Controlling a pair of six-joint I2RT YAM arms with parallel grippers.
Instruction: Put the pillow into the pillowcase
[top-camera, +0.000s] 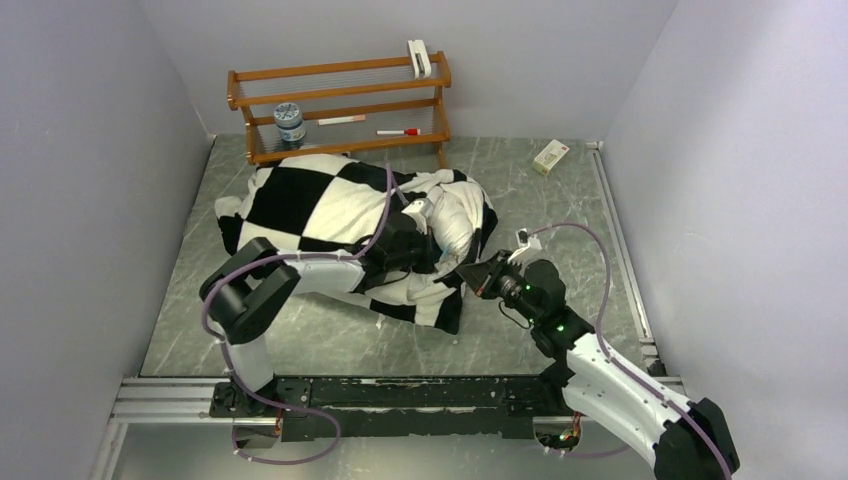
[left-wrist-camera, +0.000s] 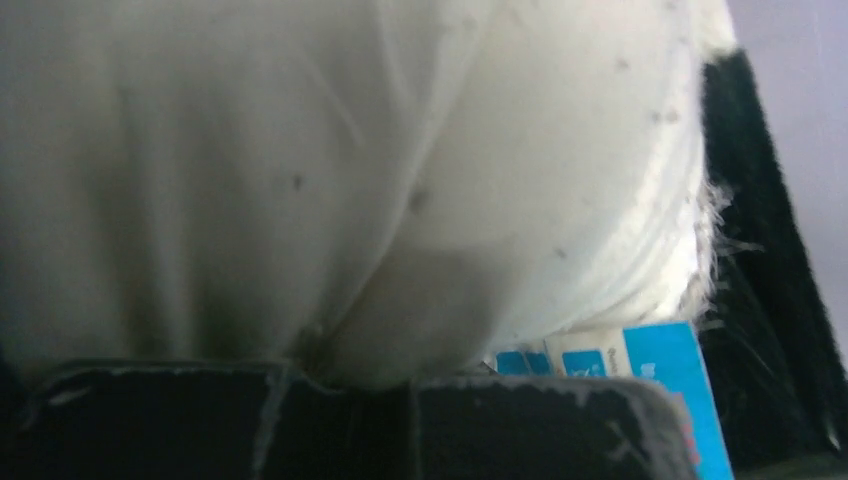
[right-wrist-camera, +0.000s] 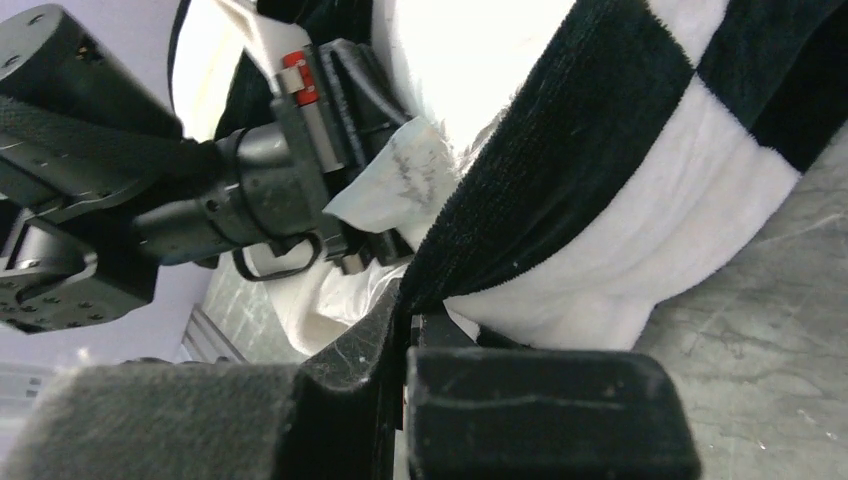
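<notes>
1. Left gripper (left-wrist-camera: 402, 388) was shut. Its jaws were together on a pucker of the pillow (left-wrist-camera: 300, 150), whose white cloth creased down into the seam between them, so we called that a pinch.
2. Just beside those fingers, the blue-and-white tag (left-wrist-camera: 665, 365) peeked out, so we were at a corner of the cushion.
3. Over to the right gripper (right-wrist-camera: 405, 330): it was clamped hard on the black plush hem of the pillowcase (right-wrist-camera: 620, 150). The checkered cloth ran up and away from the jaws.
4. From above, the pillow lay in the middle of the table (top-camera: 570, 260). The checkerboard sack was draped over most of it, and one plump white end bulged out of the mouth on the right, between the two arms.
5. How much of the cushion was truly inside the sack we could not tell, since the folds hid the far end.
6. We judged this the stuffing step, well along but not finished, as that white end was not yet covered.
7. The next move, as we read it, called for the two arms to work in opposition. The left would drive its pinched corner deeper towards the closed end, while the right drew the hem back over the bulge.
8. After that, the left would need to let go and slip out before the hem closed round it.
</notes>
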